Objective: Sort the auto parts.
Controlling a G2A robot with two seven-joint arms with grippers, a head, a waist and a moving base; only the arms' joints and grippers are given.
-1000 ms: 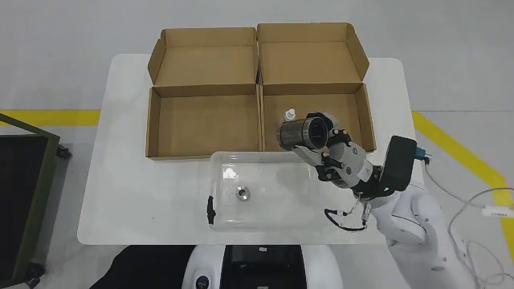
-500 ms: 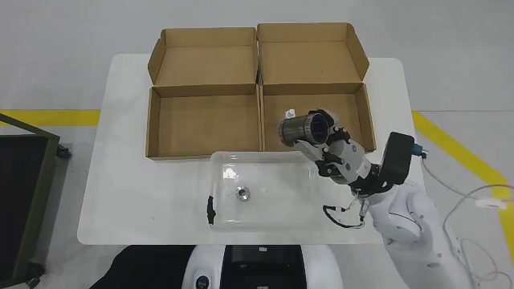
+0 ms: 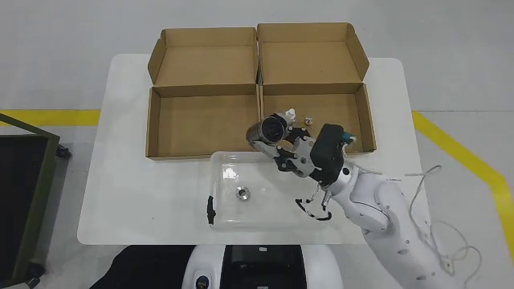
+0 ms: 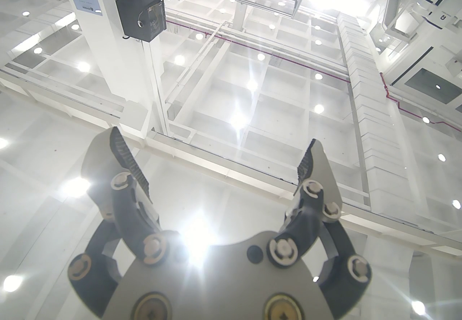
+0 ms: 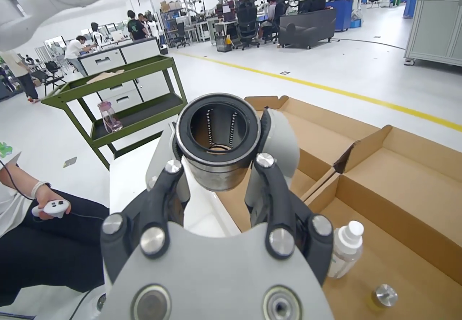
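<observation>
The cylindrical bearing (image 3: 269,132) is pinched by its sides between the fingers of the right gripper (image 3: 275,136). It is held in the air above the divider where the left cardboard box (image 3: 205,124) and the right cardboard box (image 3: 321,120) meet, just past the far rim of the clear tray (image 3: 214,186). Its long axis appears to be tilted steeply up, with the open bore turned toward the top camera, though the exact lean is hard to judge from above.

In the right wrist view the bore of the bearing (image 5: 216,170) is seen end-on, with ball tracks inside. A white bottle (image 5: 344,249) and a small metal knob (image 5: 385,294) are seen lying in the right box. A small metal part (image 3: 243,193) in the tray is shown from above. The left gripper (image 4: 213,144) is seen spread wide, holding nothing, aimed at the ceiling.

Compared with a second ago, the bearing has been carried from over the right box leftward to the divider.
</observation>
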